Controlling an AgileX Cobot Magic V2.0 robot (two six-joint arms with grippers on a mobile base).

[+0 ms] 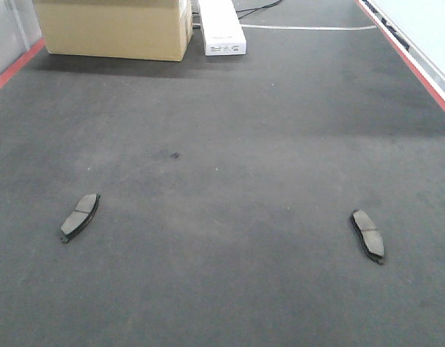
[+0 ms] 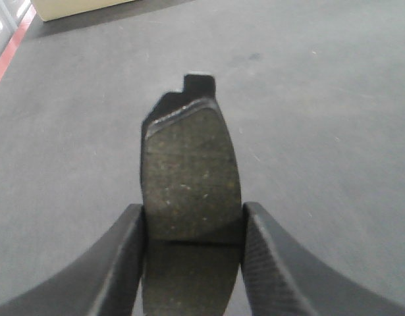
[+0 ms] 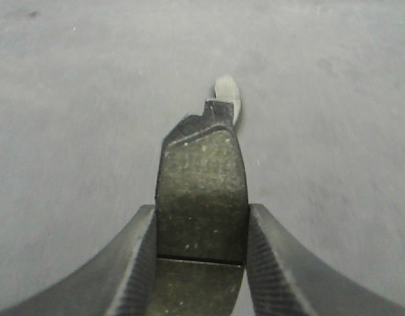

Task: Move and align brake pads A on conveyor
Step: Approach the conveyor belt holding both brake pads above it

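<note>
— Closest to the lens?
— Left gripper (image 2: 192, 253), clamped on a brake pad (image 2: 189, 174) by its long edges. Grey-brown face up, thin groove crossing between the fingers (image 2: 120, 263), notched dark tab at the far end. Raised, not resting on the belt.

— And the other side?
— Right gripper (image 3: 201, 253), likewise closed on a second pad (image 3: 202, 191), held the same way: speckled face up, groove low between the ribbed fingers, stepped tab pointing away. Small pale blur just past that tab; cannot make out what.

— Beyond the grippers?
— Dark textured conveyor (image 1: 229, 130) all around, red stripe along each edge. Two more pads lying flat on it, well apart: one at left (image 1: 80, 215), tilted with far end leaning right; one at right (image 1: 368, 235), far end leaning left. No arms visible from the front camera.

— Further back?
— Small dark stain (image 1: 168, 154) mid-belt. Cardboard box (image 1: 113, 27) at the far end, white box (image 1: 222, 27) just beside it on the right.
</note>
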